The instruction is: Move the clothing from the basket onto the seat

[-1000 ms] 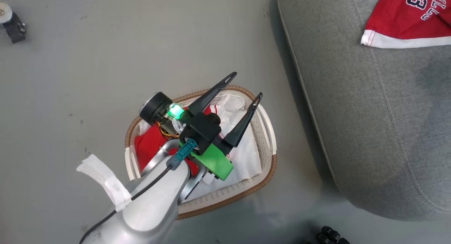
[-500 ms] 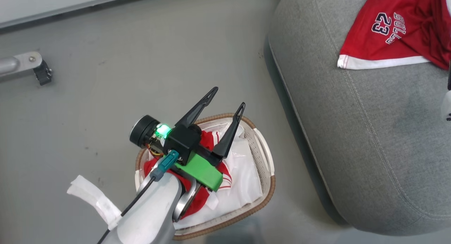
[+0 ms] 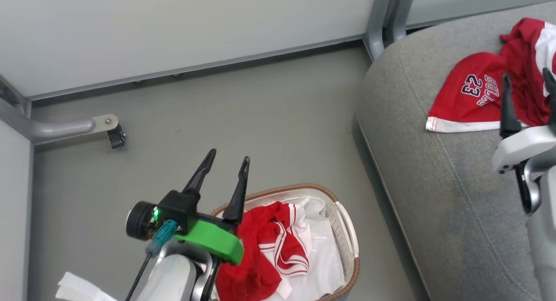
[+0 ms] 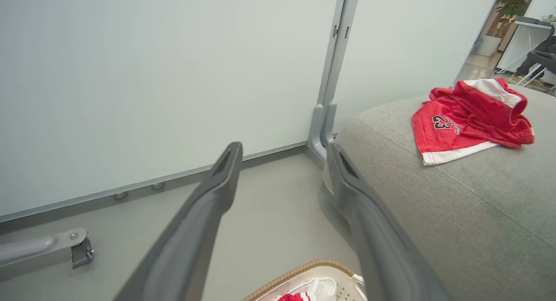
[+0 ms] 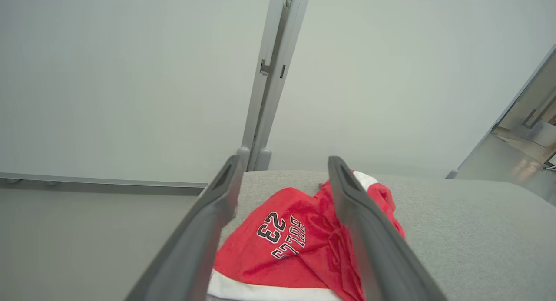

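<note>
The white basket (image 3: pixel 343 214) with a brown woven rim stands on the floor beside the seat. Crumpled red clothing (image 3: pixel 260 244) with white striped trim lies in it on a white liner. My left gripper (image 3: pixel 228 157) is open and empty, raised over the basket's far-left rim, fingers pointing at the wall. From its wrist, the left gripper (image 4: pixel 283 147) looks over the basket rim (image 4: pixel 299 270) toward the grey seat (image 4: pixel 456 214). A red garment (image 3: pixel 469 97) numbered 23 lies on the seat (image 3: pixel 434 183). My right gripper (image 3: pixel 526 77) hovers open just above that garment (image 5: pixel 282 249), holding nothing.
A pale wall panel runs along the back with a grey metal post (image 3: pixel 384 23) at the seat's corner. A metal leg with a black foot (image 3: pixel 106 127) juts over the floor at the left. Bare grey floor lies between the basket and the wall.
The head camera has tilted up, bringing the wall into view. My left gripper has gone from over the basket's middle to its left rim. The right gripper has come into view over the seat.
</note>
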Motion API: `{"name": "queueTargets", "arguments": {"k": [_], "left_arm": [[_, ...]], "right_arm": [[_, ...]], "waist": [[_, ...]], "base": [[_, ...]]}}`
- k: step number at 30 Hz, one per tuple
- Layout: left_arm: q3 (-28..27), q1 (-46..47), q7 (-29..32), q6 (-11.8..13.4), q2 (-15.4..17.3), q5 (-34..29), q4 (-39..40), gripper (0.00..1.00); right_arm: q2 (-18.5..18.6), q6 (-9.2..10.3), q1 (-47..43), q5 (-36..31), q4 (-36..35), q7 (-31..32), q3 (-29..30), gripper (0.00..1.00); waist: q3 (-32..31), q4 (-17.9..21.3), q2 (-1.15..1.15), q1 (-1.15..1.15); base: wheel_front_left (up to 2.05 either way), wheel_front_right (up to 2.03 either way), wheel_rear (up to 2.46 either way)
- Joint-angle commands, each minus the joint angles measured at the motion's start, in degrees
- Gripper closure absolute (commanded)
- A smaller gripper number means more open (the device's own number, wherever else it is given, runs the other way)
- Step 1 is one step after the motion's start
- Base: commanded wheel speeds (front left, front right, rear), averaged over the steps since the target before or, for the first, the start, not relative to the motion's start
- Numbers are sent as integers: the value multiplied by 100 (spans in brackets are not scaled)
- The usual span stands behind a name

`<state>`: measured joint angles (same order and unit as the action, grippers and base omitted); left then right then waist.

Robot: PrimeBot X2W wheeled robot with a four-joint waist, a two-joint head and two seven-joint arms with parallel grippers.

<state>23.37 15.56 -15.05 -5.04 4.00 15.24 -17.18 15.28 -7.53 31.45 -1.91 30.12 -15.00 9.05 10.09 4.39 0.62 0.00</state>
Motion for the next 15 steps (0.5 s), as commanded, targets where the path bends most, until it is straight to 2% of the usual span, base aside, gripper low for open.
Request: {"name": "queueTargets", "arguments": {"k": [1, 8, 15], "left_arm": [[-164, -226, -19, 35, -27, 42, -14, 0], [-958, -858, -19, 139, -60, -30, 50, 0], [-1495, -1329, -19, 163, -92, -108, 120, 0]], "right_arm": [[-150, 8, -222, 68, -101, -27, -28, 0], [-853, 8, -859, 213, -562, -28, -195, 0], [-1183, 8, -1554, 295, -1059, -28, -367, 0]], "waist": [[-473, -414, -62, 0], [-698, -612, -62, 0], [-803, -703, -62, 0]], "base": [[0, 0, 0], [0, 0, 0], [0, 0, 0]]}}
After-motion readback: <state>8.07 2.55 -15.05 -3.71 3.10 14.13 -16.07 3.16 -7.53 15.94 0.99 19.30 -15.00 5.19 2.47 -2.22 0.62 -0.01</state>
